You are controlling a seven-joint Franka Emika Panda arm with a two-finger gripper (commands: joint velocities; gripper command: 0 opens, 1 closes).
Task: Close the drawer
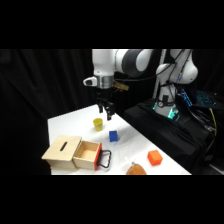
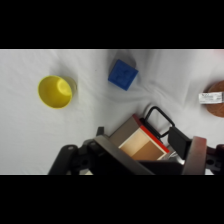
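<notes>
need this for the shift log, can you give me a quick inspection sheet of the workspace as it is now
surface: white table, bare between the items.
job's things: the drawer stands pulled out of the pale wooden box; red front and black loop handle face the table's middle.
clutter: yellow cup, blue cube, orange block, and a brown round object cut off at the edge.
gripper: the gripper hangs above the table near the yellow cup, apart from the drawer; open or shut cannot be told.
cables: wires on the dark equipment beside the table.
surroundings: black backdrop; no person seen.
</notes>
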